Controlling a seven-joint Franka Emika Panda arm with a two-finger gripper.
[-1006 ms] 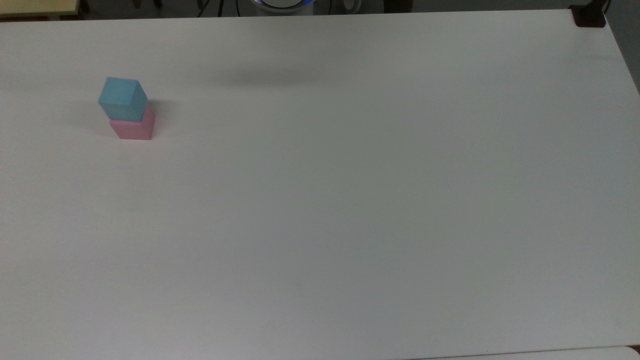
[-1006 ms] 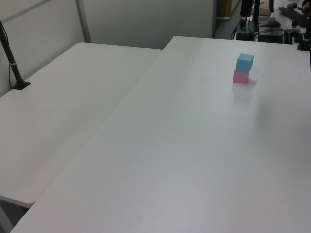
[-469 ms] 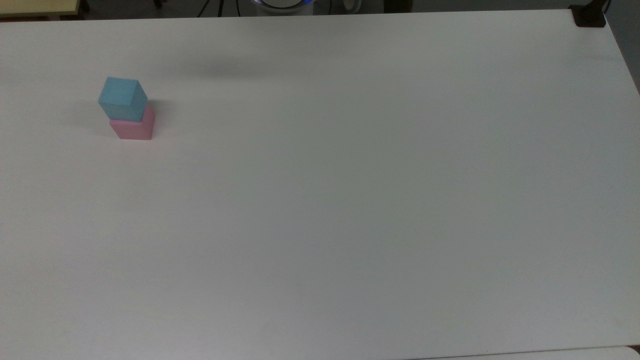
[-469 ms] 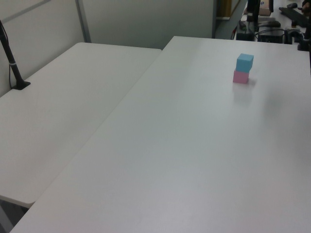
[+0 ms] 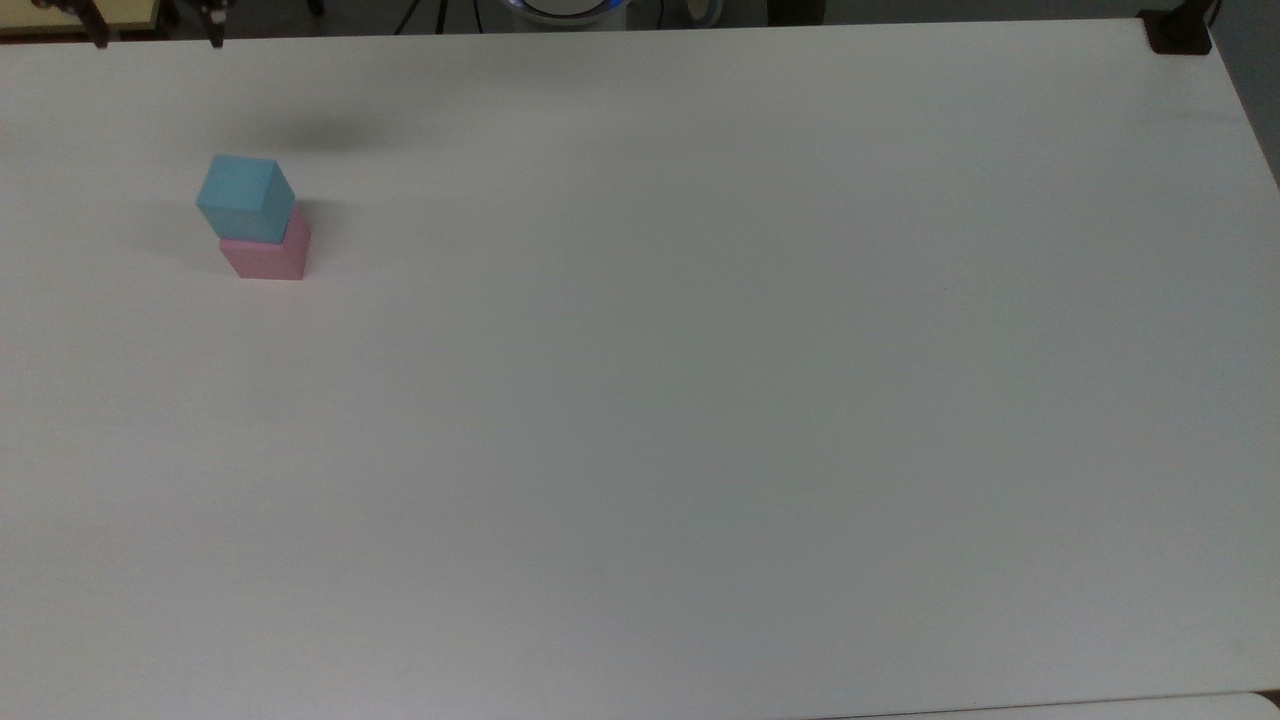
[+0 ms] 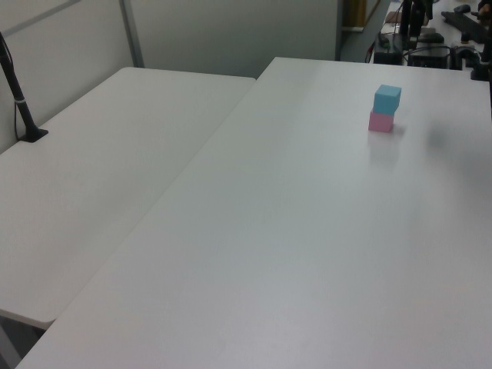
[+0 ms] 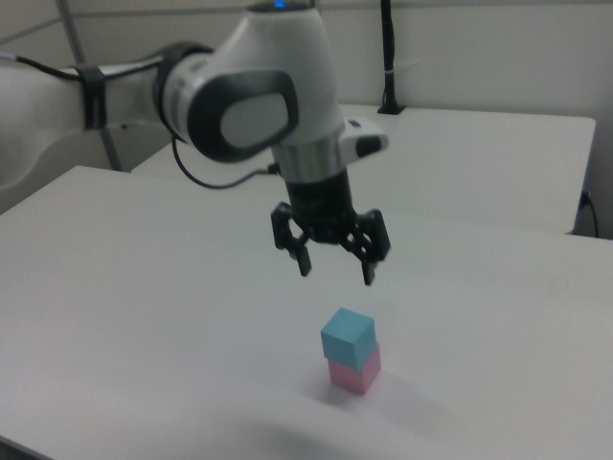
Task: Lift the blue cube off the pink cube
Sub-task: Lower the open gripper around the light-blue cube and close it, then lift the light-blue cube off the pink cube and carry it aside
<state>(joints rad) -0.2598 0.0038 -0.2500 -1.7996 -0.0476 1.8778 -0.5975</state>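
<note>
The blue cube [image 5: 245, 198] [image 6: 387, 98] [image 7: 347, 337] sits squarely on top of the pink cube [image 5: 266, 257] [image 6: 380, 121] [image 7: 356, 374], which rests on the white table [image 5: 700, 400] near the top view's left. In the right view my gripper [image 7: 337, 273] hangs open a short way above the stack, touching neither cube. Its two fingertips [image 5: 97, 40] peek in at the top view's upper left edge, spread well apart around my gripper [image 5: 157, 35].
A black clamp [image 5: 1180, 35] sits at the top view's far right corner, and the robot base [image 5: 565, 8] stands at the back edge. In the left view a second white table [image 6: 100, 169] adjoins, with a black post [image 6: 19, 100] on it.
The arm's shadow has slid toward the top view's left, and the fingertips have entered the top view's upper left edge. The cubes have not moved.
</note>
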